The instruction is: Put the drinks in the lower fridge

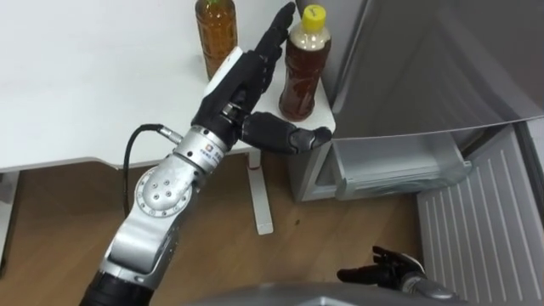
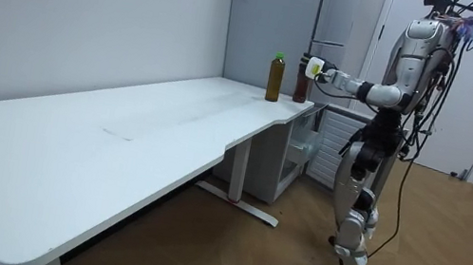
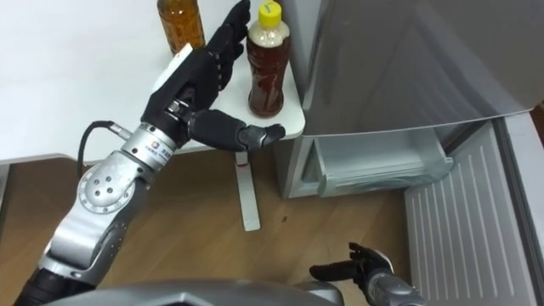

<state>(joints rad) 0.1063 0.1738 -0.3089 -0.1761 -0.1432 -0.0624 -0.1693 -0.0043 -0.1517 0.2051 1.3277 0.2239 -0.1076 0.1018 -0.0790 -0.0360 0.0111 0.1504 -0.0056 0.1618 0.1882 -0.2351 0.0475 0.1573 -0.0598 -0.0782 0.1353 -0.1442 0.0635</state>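
Left hand [image 3: 208, 76] spread just beside yellow-capped bottle [image 3: 266, 76].

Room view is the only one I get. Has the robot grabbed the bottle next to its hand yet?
Observer: Not yet. The left hand is open, its straight fingers right beside the yellow-capped bottle.
Operator: So nothing is wrapped round it?
Observer: No. The thumb sticks out sideways in front of the bottle, near the corner of the table.
Operator: What about the other hand?
Observer: The right hand hangs low over the floor, open, holding nothing.
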